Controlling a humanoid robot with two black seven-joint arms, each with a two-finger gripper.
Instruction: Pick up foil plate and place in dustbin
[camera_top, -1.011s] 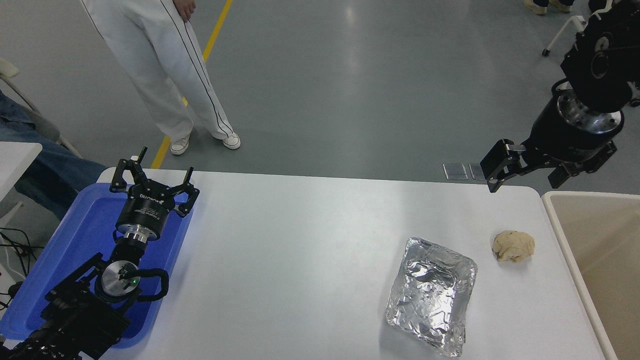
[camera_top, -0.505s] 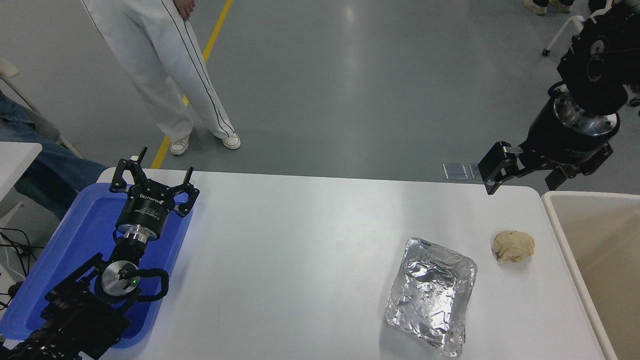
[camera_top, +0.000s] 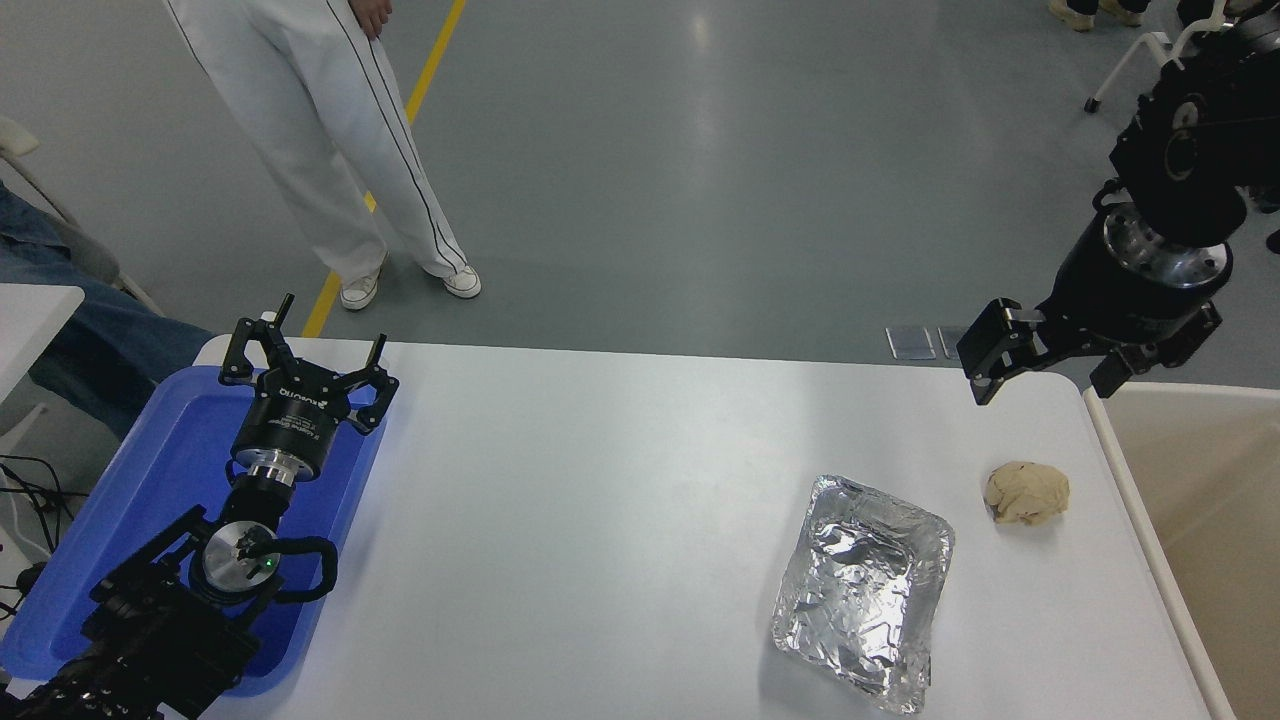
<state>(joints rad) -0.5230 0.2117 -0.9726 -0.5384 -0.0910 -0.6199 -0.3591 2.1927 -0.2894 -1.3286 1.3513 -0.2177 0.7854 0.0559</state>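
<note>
The foil plate (camera_top: 863, 590) is a shiny silver wrinkled tray lying flat on the white table (camera_top: 600, 500) at the front right. The dustbin (camera_top: 1215, 520) is a large beige bin with a pale rim at the table's right edge. My right gripper (camera_top: 1045, 375) is open and empty, hanging in the air over the table's far right corner, well behind the plate and just left of the bin's far corner. My left gripper (camera_top: 305, 350) is open and parked over the blue tray at the lower left.
A small tan lumpy ball (camera_top: 1027, 491) lies on the table between the plate and the bin. A flat blue tray (camera_top: 170, 470) sits at the left edge. A person in white trousers (camera_top: 340, 150) stands on the floor beyond the table's far left.
My right arm has shifted slightly left and lower over the table's far right corner. The plate, ball and left arm have not moved.
</note>
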